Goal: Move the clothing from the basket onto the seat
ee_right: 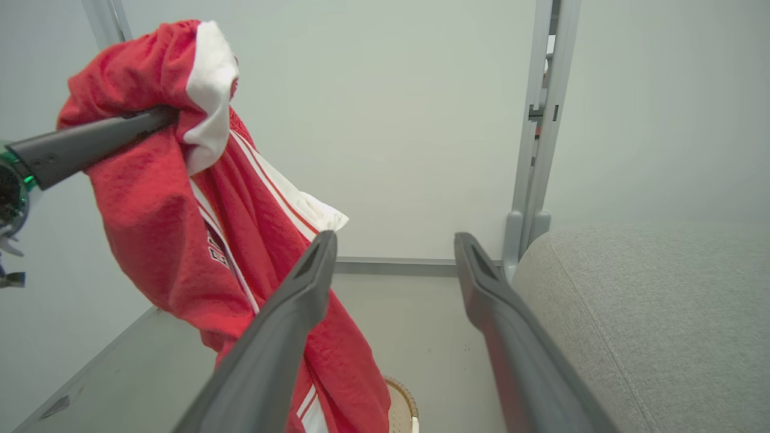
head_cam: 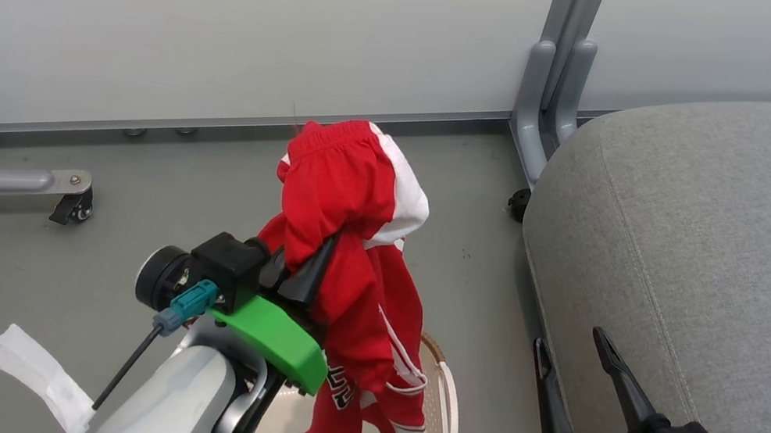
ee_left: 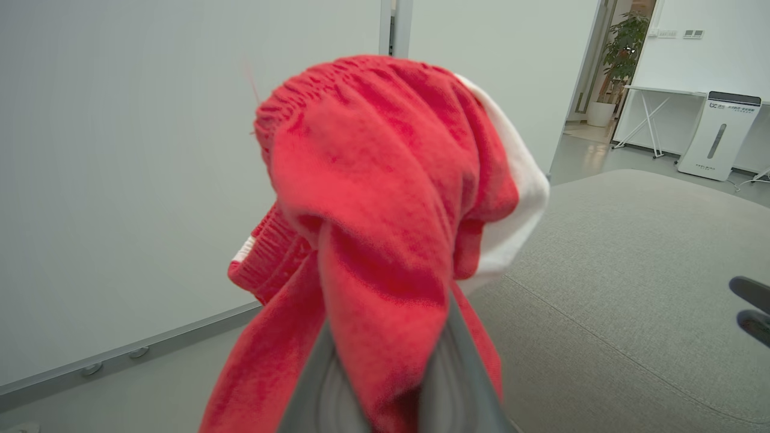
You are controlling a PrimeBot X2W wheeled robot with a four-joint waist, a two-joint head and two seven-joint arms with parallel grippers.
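1. Gripping the clothing (head_cam: pixel 349 242) is the left pincer (head_cam: pixel 313 267), in the lower centre-left of the head view. Its dark fingers are closed on a fold of the red fabric, and the bunched waistband part stands above them, toward the middle of the frame.
2. The rest of the garment hangs down from this grip, with white stripes and lettering visible. Its lowest end is over the open basket (head_cam: pixel 449 418) at the bottom centre. I cannot tell if this end touches the base of the basket or hangs just above it.
3. The right pincer (head_cam: pixel 570 340) is in the lower right, with fingers spread wide and nothing between them. It is just beside the edge of the seat (head_cam: pixel 728 253) and apart from the clothing.
4. The seat takes the right side of the frame, and the part of its grey surface that shows carries nothing.
5. As I judge it, the pick-up is done and the garment is mostly out of the basket, so about half of the task. What is left is to raise the hanging end free of the rim, carry the garment to the right over the seat, and open the fingers there. The hanging end could catch on the rim on the way.
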